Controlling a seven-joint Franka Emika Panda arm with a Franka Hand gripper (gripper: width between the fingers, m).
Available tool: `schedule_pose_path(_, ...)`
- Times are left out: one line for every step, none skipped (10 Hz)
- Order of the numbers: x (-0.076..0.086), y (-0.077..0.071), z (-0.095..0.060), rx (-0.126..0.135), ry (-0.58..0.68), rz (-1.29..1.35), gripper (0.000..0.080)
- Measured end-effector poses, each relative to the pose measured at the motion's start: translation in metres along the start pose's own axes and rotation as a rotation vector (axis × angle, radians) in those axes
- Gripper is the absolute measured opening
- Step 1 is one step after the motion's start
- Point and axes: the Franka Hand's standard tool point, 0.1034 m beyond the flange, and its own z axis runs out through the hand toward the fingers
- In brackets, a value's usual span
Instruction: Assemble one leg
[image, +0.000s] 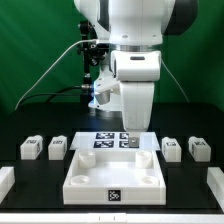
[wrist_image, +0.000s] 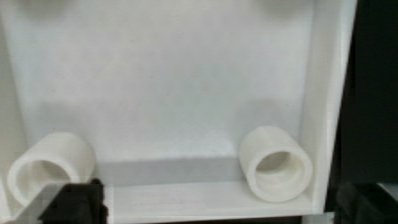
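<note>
1. Nearest in the exterior view: a large white square plastic tray (image: 85, 190) with raised round corner sockets (wrist_image: 276, 165). Lies flat on the black table (image: 40, 200), with a square tag on the front wall. Taken as the landmark for every place below.
2. Beside the tray on the exterior view's right, close but not touching: a small white plastic block-like leg (image: 171, 148) with black-and-white tag marks, loose on the table. Next to it, further out from the tray, a second of the same kind, and two other legs (image: 57, 148) on the tray's opposite side. Not yet seated in any socket.
3. Handling, as a judgement: probably light and stiff, smooth-sided and so somewhat slippery, not fragile. Best taken across two flat opposite faces, at mid-height or above, leaving the lower end free to enter a socket. Square the pinch to the faces, lest the block twist or squirt out.
4. Over the tray's far half: the two-finger gripper (wrist_image: 222, 205), pointing down into the tray. In the wrist view, dark fingertips (wrist_image: 71, 203) spread wide apart and holding nothing, with only the tray's bare floor and two sockets ahead.
5. Just behind the tray's far edge: the thin flat white marker board (image: 90, 140). Touching the tray or not: cannot tell.
6. Farthest, above and behind the tray: the bulky white arm (image: 135, 70) with black cables, before a green backdrop.
</note>
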Motion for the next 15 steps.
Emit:
schedule_pose_path(-0.001, 0.000, 0.000, 0.001, 0.000, 0.001, 0.0650)
schedule_pose_path(-0.003, -0.002, 0.005, -0.002, 0.002, -0.008, 0.0650)
schedule_pose_path(-0.009, -0.012, 0.019, 0.004, 0.006, -0.006, 0.0650)
schedule_pose_path(-0.019, -0.024, 0.036, 0.006, 0.011, -0.028, 0.0650)
schedule_pose_path(-0.030, -0.036, 0.054, 0.017, 0.017, -0.027, 0.0650)
schedule_pose_path(-0.036, -0.039, 0.065, 0.025, 0.023, -0.015, 0.0650)
schedule_pose_path(-0.038, -0.041, 0.071, 0.032, 0.026, -0.007, 0.0650)
schedule_pose_path(-0.039, -0.041, 0.071, 0.034, 0.025, -0.003, 0.0650)
schedule_pose_path(-0.039, -0.042, 0.072, 0.035, 0.026, -0.002, 0.0550)
schedule_pose_path(-0.039, -0.042, 0.072, 0.036, 0.026, -0.002, 0.0409)
schedule_pose_path(-0.039, -0.042, 0.072, 0.036, 0.026, -0.002, 0.0409)
schedule_pose_path(-0.039, -0.042, 0.072, 0.037, 0.026, -0.002, 0.0275)
schedule_pose_path(-0.039, -0.043, 0.073, 0.037, 0.026, -0.002, 0.0096)
schedule_pose_path(-0.039, -0.041, 0.072, 0.031, 0.026, -0.002, 0.0062)
schedule_pose_path(-0.039, -0.039, 0.071, 0.022, 0.026, -0.001, 0.0062)
